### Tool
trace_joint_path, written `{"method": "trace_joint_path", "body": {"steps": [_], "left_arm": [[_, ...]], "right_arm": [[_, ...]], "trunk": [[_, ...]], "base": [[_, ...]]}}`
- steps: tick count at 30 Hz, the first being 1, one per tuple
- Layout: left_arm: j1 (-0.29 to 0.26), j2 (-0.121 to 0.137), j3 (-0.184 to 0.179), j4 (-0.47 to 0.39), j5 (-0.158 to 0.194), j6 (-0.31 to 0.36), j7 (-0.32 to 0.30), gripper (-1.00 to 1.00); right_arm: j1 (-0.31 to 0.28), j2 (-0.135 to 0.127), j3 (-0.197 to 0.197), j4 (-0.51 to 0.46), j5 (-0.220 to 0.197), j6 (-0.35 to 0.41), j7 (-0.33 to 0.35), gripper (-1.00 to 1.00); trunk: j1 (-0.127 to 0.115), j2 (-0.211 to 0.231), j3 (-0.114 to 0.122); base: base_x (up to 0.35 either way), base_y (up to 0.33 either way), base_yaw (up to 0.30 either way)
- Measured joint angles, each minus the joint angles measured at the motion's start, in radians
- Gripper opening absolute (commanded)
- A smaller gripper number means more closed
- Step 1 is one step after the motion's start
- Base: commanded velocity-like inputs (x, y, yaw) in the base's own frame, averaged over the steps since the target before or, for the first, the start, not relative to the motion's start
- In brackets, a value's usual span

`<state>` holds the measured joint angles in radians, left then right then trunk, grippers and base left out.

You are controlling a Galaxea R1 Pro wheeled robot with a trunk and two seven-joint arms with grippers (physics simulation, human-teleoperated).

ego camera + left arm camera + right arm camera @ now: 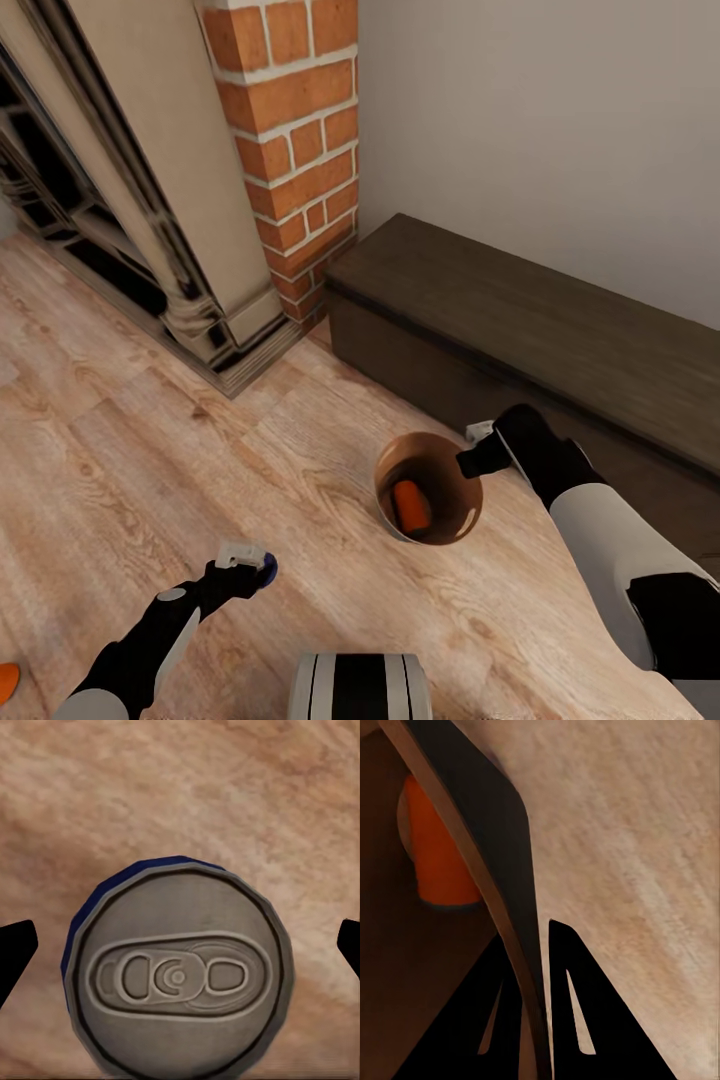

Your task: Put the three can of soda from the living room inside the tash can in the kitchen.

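Right now I have the right gripper (pixel 470 463) clamped on the rim of the trash can (pixel 392 468), one finger inside the wall and one outside, as the right wrist view shows the two dark fingers (pixel 585 1012) straddling the thin wall (pixel 502 870). One orange can (pixel 410 506) lies inside the bin, against its glossy brown inner side; I see the same can in the wrist view (pixel 439 847) beyond the wall. The bin sits on the pale wood-plank floor (pixel 150 430), just in front of a low dark wooden bench (pixel 520 310) that runs along the plain wall, with the brick fireplace column (pixel 295 130) well off to its left.

My left gripper (pixel 250 568) hangs over the floor nearer to me, and a blue can (pixel 268 568) sits between its fingers. From the left wrist camera I look straight down on the grey top (pixel 180 975) with its pull tab, blue edge showing around it, and the finger tips (pixel 16 945) stand apart from the can at either side, so I read that hand as open around the can, not squeezing it.

Another orange can (pixel 6 680) peeks in at the lower left edge of my head view, on the floor, mostly cut off
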<state>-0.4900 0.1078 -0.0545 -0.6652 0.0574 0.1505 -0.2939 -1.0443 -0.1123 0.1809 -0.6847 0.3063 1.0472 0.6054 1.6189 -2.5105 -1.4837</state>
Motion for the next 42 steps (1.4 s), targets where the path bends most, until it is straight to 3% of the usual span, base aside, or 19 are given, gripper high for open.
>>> {"method": "trace_joint_path", "body": {"steps": [3, 12, 13, 37, 38, 42], "left_arm": [[0.0, 0.0, 0.0, -0.001, 0.001, 0.0, 0.0, 1.0], [0.0, 0.002, 0.001, 0.0, 0.001, -0.001, 0.005, 1.0], [0.0, 0.002, 0.001, 0.0, 0.001, -0.001, 0.005, -1.0], [0.0, 0.001, 0.002, 0.0, 0.002, 0.005, 0.005, -1.0], [0.0, 0.0, 0.001, 0.001, -0.002, 0.007, 0.005, -1.0], [-0.001, 0.0, 0.001, 0.001, -0.003, 0.013, 0.005, -1.0]], "right_arm": [[0.0, -0.014, 0.001, -0.003, -0.027, 0.0, 0.003, -1.0], [0.0, -0.013, 0.002, -0.004, -0.024, 0.0, 0.004, -1.0], [0.0, -0.013, 0.002, -0.004, -0.024, 0.0, 0.004, -1.0], [0.0, -0.011, 0.003, -0.004, -0.021, 0.0, 0.003, -1.0], [0.0, 0.0, 0.001, -0.001, -0.002, 0.0, 0.0, -1.0], [0.001, 0.001, -0.002, 0.013, 0.004, -0.008, -0.003, -1.0]], "trunk": [[0.0, 0.0, -0.004], [0.0, 0.0, -0.004], [0.0, 0.0, -0.004], [0.0, 0.0, -0.004], [0.0, 0.0, 0.0], [-0.001, 0.001, 0.015]], "base": [[0.0, 0.0, 0.0], [0.0, 0.0, 0.0], [0.0, 0.0, 0.0], [0.0, 0.0, 0.0], [0.0, 0.0, 0.0], [0.0, 0.0, 0.0]]}}
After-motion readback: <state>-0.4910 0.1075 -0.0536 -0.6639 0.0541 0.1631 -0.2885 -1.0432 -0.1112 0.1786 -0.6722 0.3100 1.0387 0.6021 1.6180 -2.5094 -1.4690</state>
